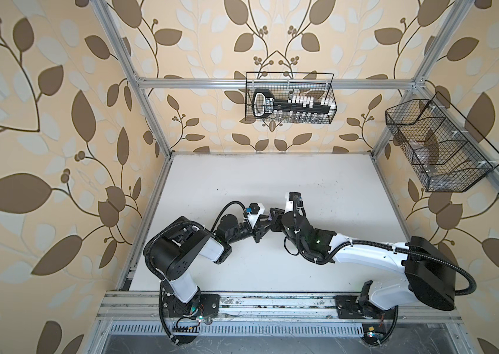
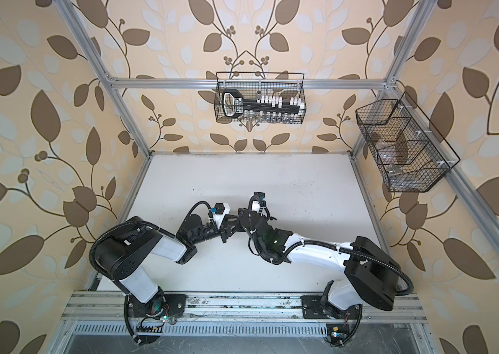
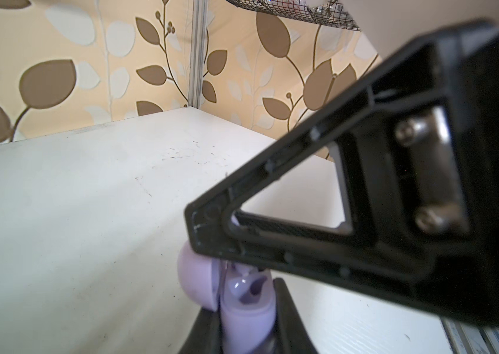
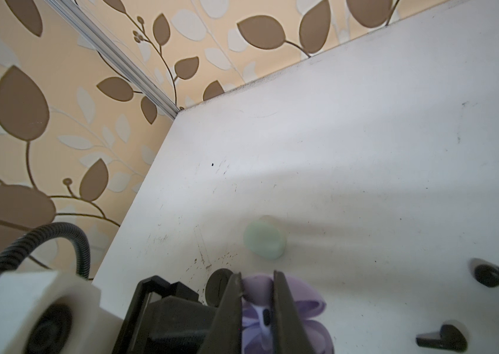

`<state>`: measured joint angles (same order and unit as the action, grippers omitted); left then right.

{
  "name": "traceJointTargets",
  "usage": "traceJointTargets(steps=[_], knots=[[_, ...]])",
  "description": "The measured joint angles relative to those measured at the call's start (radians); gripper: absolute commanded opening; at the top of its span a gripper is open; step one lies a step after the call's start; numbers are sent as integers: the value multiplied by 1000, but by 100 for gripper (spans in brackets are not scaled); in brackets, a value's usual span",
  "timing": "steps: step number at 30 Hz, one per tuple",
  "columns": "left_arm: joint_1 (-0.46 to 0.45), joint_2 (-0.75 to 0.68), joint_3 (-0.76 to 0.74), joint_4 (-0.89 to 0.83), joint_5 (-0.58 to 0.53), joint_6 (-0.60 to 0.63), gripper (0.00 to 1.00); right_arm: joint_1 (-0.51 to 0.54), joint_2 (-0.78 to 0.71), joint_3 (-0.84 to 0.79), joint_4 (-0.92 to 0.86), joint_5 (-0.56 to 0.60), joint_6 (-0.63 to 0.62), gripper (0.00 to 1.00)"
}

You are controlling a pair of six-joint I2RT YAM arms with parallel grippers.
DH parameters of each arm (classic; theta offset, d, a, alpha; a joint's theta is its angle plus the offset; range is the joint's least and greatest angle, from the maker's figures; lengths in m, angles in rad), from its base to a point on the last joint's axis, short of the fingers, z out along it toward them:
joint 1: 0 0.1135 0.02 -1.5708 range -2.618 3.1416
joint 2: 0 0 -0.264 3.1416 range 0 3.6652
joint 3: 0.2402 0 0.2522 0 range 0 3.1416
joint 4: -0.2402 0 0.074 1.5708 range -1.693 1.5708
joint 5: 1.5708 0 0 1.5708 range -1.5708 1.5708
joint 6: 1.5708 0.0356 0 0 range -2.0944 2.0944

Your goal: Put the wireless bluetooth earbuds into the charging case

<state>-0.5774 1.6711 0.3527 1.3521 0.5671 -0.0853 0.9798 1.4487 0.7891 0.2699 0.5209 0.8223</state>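
Both arms meet over the middle of the white table [image 1: 318, 190], their grippers tip to tip above it in both top views.

The left gripper [image 3: 246, 312] is clenched on the lilac charging case [image 3: 242, 309], its two black fingers pressing the case's lower body from either side. The case stands open, with its rounded lid [image 3: 194, 282] swung back beside the body and a glossy, hollowed interior showing between them. In a top view only a small lilac spot [image 1: 269, 218] is visible where the grippers meet.

The right gripper [image 4: 257, 294] has its fingers drawn close together, pinching a lilac earbud [image 4: 265, 317] directly over the open case; the small dark tip of the earbud shows in the narrow gap between the fingers. Whether the earbud is already seated in its socket cannot be told.

Seen from the right wrist, a pale mint-white charging case [image 4: 265, 237] lies closed on the table just beyond the grippers, toward the back left corner. Two black earbuds [image 4: 493, 275] [image 4: 441, 337] lie on the table off to the side, apart from each other and apart from the lilac case. A round black object [image 4: 218, 286] sits just beside the right gripper's finger; what it is cannot be told.
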Motion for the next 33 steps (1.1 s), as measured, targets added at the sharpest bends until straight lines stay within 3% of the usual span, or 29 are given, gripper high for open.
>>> traceJointTargets(steps=[33], knots=[[-6, -46, -27, -30, -43, -58, 0, 42, 0, -56, 101, 24, -4, 15]])
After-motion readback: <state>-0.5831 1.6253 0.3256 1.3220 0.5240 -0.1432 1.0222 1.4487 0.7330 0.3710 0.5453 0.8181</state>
